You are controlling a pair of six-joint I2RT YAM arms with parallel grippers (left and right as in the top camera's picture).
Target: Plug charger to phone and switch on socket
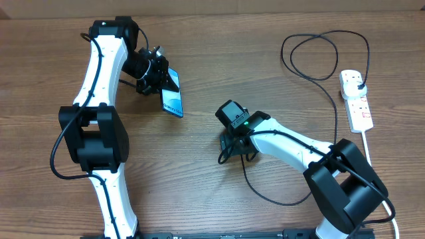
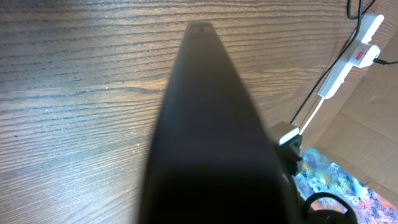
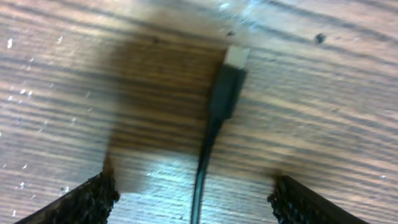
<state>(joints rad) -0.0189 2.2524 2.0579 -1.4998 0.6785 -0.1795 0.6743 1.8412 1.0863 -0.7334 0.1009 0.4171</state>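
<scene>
My left gripper (image 1: pixel 158 74) is shut on the phone (image 1: pixel 172 100) at the table's upper left and holds it tilted, lit blue screen showing. In the left wrist view the phone (image 2: pixel 211 137) is a dark blurred shape filling the middle and hiding the fingers. My right gripper (image 1: pixel 234 147) is open, low over the table's middle. In the right wrist view its fingers (image 3: pixel 196 199) straddle the charger cable, apart from it, with the connector tip (image 3: pixel 236 57) lying on the wood ahead. The charger cable (image 1: pixel 330 93) loops to its black plug in the white socket (image 1: pixel 356 99) at far right.
The socket's thick white cord (image 1: pixel 369 151) runs down the right side towards the front edge. The black cable (image 1: pixel 265 196) curves across the table in front of the right arm. The socket also shows in the left wrist view (image 2: pixel 357 53), top right.
</scene>
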